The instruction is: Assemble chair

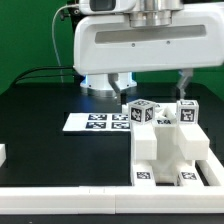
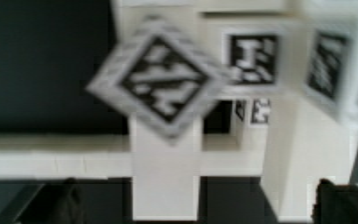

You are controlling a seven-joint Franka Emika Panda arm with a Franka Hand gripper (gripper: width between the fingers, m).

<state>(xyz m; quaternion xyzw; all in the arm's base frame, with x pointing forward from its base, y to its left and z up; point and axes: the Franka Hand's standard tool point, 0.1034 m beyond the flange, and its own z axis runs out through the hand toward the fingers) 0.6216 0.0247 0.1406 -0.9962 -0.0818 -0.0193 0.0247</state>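
The chair [image 1: 165,145] is a chunky white cluster of blocky parts with black-and-white tags, standing on the black table toward the exterior view's right. My gripper [image 1: 153,92] hangs just above its tagged upper blocks, jaws spread wide. In the wrist view a white bar [image 2: 165,160] with a tilted tag [image 2: 158,80] runs between my fingers [image 2: 51,202], with dark gaps on both sides of it. My gripper [image 2: 197,208] is open and grips nothing. More tagged white parts [image 2: 250,60] stand beside the bar; the far finger sits close to one of them.
The marker board [image 1: 98,122] lies flat on the table on the exterior view's left of the chair. A white rim [image 1: 70,194] runs along the front edge. A small white piece [image 1: 2,155] shows at the left border. The arm's white body [image 1: 140,45] fills the top.
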